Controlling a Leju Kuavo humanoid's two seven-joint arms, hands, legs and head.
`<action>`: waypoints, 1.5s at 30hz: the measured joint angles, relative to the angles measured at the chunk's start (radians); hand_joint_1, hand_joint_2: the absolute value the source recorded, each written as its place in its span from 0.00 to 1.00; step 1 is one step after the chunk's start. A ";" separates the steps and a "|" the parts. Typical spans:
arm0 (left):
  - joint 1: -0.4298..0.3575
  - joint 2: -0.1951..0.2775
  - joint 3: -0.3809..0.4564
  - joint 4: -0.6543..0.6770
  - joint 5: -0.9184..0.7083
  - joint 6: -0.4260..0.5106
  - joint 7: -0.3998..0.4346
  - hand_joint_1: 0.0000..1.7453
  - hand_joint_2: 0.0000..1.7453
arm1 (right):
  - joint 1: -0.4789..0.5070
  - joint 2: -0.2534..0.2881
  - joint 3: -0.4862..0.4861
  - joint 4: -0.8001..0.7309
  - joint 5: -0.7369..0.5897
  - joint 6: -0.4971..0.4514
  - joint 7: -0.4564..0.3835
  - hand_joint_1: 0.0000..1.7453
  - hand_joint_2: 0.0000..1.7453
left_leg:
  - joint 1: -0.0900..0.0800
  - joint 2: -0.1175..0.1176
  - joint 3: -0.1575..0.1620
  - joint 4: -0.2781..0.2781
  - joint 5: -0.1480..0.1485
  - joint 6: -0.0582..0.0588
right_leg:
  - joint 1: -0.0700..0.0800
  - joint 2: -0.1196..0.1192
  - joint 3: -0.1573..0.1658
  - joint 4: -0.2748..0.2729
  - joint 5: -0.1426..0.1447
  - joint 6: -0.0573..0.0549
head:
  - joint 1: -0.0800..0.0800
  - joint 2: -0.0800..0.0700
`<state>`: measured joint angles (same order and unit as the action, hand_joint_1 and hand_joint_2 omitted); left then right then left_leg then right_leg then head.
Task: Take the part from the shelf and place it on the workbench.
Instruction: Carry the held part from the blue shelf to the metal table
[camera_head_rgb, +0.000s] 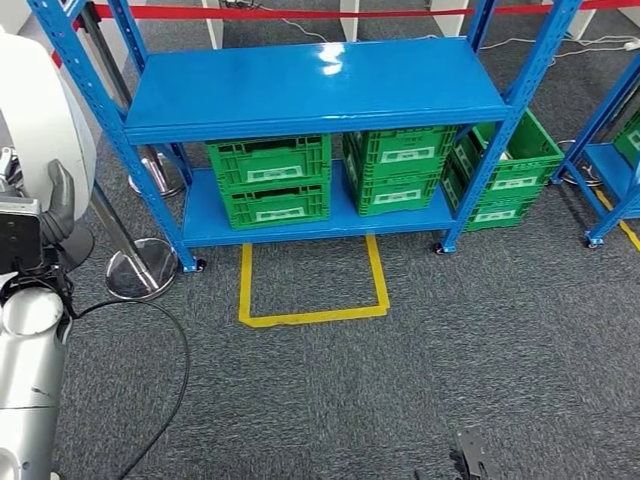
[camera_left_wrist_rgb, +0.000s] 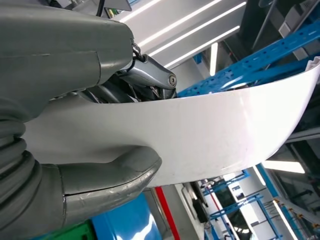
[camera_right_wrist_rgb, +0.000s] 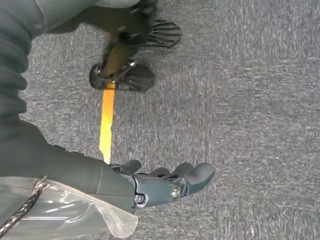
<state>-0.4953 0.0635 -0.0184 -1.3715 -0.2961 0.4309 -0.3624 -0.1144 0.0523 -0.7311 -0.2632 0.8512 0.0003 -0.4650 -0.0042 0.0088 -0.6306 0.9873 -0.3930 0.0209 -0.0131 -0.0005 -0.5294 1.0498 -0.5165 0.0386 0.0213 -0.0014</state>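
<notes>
Up at the left hand (camera_left_wrist_rgb: 75, 125), the thick grey thumb and the darker fingers (camera_left_wrist_rgb: 151, 75) are clamped on a broad, curved white plastic part (camera_left_wrist_rgb: 211, 130), thumb pressed against one face and fingers against the other, so the smooth panel runs out well beyond the fingertips toward the blue steel shelf (camera_head_rgb: 317, 85). Down low, the right hand (camera_right_wrist_rgb: 166, 182) hangs over the grey carpet (camera_right_wrist_rgb: 256, 100) with its dark fingers stretched out side by side and holding nothing, a strip of yellow floor tape (camera_right_wrist_rgb: 107, 117) lying on the carpet behind them.
</notes>
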 joint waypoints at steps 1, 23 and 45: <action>0.000 0.000 0.000 -0.001 0.000 0.000 0.000 1.00 1.00 | -0.001 0.000 0.000 0.000 0.000 0.000 0.000 0.00 1.00 | -0.001 0.000 -0.006 0.005 0.005 -0.006 | 0.001 0.001 0.028 -0.044 -0.010 -0.004 | 0.001 0.000; 0.015 -0.002 0.016 -0.006 0.031 0.082 0.008 1.00 1.00 | 0.008 0.008 -0.005 0.001 -0.005 -0.050 0.039 0.00 1.00 | 0.001 0.002 0.084 -0.032 -0.046 0.018 | 0.012 0.000 -0.116 0.087 -0.041 -0.015 | 0.001 0.000; 0.054 0.021 0.031 -0.026 0.046 0.061 0.024 1.00 1.00 | 0.018 0.011 -0.022 0.002 -0.008 -0.067 0.054 0.00 1.00 | 0.001 0.000 0.036 0.125 -0.098 -0.007 | 0.006 -0.022 -0.051 -0.023 0.032 -0.045 | 0.005 0.000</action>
<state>-0.4414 0.0846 0.0125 -1.3975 -0.2500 0.4922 -0.3384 -0.0968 0.0633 -0.7534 -0.2609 0.8435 -0.0664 -0.4112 -0.0035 0.0090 -0.5946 1.1125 -0.4915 0.0141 -0.0067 -0.0230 -0.5806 1.0272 -0.4843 -0.0061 0.0267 -0.0013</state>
